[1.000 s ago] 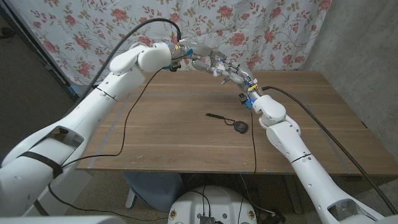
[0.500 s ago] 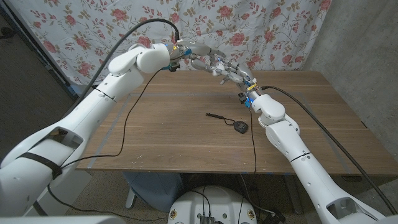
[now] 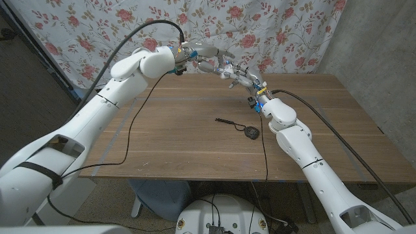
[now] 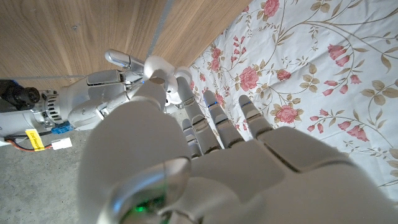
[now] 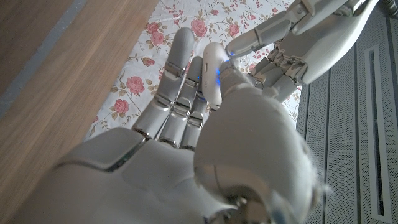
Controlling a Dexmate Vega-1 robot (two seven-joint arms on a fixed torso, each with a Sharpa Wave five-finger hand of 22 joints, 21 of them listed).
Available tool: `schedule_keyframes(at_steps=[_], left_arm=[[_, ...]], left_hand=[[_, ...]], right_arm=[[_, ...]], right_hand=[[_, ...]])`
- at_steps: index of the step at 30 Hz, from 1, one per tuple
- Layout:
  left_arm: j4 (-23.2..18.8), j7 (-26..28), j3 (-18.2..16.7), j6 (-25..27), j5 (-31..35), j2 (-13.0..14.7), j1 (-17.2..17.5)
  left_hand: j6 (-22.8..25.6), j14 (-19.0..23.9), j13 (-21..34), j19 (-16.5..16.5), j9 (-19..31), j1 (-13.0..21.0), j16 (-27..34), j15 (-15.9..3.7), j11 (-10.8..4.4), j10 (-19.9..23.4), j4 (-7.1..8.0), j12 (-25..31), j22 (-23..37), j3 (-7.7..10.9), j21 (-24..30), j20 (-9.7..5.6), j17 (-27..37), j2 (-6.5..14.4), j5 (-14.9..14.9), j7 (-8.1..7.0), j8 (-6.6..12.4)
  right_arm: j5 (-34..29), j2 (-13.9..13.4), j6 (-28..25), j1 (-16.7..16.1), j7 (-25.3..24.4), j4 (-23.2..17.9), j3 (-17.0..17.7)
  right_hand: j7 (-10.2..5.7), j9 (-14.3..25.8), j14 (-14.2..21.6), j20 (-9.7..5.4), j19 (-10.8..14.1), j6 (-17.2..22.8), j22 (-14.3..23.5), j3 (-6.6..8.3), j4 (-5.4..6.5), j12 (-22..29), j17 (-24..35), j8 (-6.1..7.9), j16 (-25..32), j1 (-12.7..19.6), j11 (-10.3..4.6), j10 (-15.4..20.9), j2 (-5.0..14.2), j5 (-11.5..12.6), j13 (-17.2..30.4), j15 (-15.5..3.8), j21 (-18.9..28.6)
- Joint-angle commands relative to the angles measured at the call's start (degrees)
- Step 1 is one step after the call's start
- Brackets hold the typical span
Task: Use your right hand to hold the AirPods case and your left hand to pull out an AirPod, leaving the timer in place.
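Above the table's far side my right hand [image 3: 243, 79] grips the white AirPods case [image 5: 213, 73] upright between thumb and fingers; the same case [image 4: 158, 65] shows small in the left wrist view. My left hand [image 3: 207, 57] reaches across to it, and one fingertip [image 5: 235, 45] touches the case's top. Its other fingers are spread. Whether it pinches an AirPod is hidden. The black round timer [image 3: 251, 132] with its strap lies on the table, below and apart from both hands.
The wooden table [image 3: 175, 140] stretches wide on both sides of the timer. A black cable [image 3: 133, 123] trails from my left arm over the table's left half. A flowered cloth [image 3: 286, 32] hangs behind the far edge.
My left arm and hand have lifted a little and drifted left. The right hand followed slightly, still holding the case. The timer has not moved.
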Motion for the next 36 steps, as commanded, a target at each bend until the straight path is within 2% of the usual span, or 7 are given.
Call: schedule_keyframes(at_steps=[1,21,29,36], left_arm=[[-0.6,1.4,-0.7,0.0,-0.2,0.4,0.7],[-1.4,2.8,-2.1,0.4,-1.4,0.9,2.0],[-4.1,3.3,-3.8,2.4,-2.0,1.4,3.8],[-7.5,4.0,-5.4,5.2,-0.3,3.0,5.8]], left_hand=[[0.7,2.3,0.3,0.7,0.1,0.4,0.3,-1.95,-0.76,1.5,0.13,0.3,0.1,0.53,0.4,0.02,0.1,0.3,0.3,0.12,-0.17],[0.8,2.4,0.0,0.8,0.1,0.7,0.3,-1.98,-0.77,1.5,0.19,0.5,0.1,0.56,0.4,-0.02,0.4,0.2,0.3,-0.03,-0.29],[0.7,2.5,-0.1,0.8,0.1,0.8,0.2,-2.01,-0.77,1.6,0.17,0.6,0.1,0.58,0.4,-0.07,0.4,0.0,0.3,-0.03,-0.34],[0.7,2.6,-0.2,0.9,0.1,0.9,0.3,-2.04,-0.76,1.6,0.22,0.7,0.1,0.53,0.4,-0.02,0.6,0.1,0.2,-0.06,-0.37]], right_arm=[[0.2,0.2,-0.5,0.1,-0.2,0.1,-0.1],[0.2,0.3,-0.9,0.3,-0.4,0.3,-0.3],[0.1,0.2,-0.8,0.3,-0.4,0.5,-0.3],[0.5,0.3,-0.8,0.4,-0.6,0.9,0.1]], right_hand=[[0.1,0.1,3.1,-6.76,-8.7,0.3,0.1,0.16,-0.24,0.4,0.2,-0.02,0.2,0.5,-7.02,7.7,-0.02,0.4,0.5,-10.08,0.4],[0.12,0.1,3.1,-6.73,-9.1,0.3,0.1,0.2,-0.23,0.3,0.3,-0.04,0.1,0.5,-7.0,7.6,-0.01,0.4,0.7,-10.08,0.8],[0.04,0.1,3.1,-6.71,-9.3,0.3,0.1,0.22,-0.2,0.2,0.4,-0.06,0.1,0.5,-7.02,7.6,0.01,0.4,0.7,-10.08,1.1],[0.0,0.1,3.1,-6.71,-9.5,0.3,0.1,0.24,-0.22,0.2,0.4,-0.05,0.1,0.5,-6.95,7.6,-0.01,0.4,0.7,-10.09,1.3]])
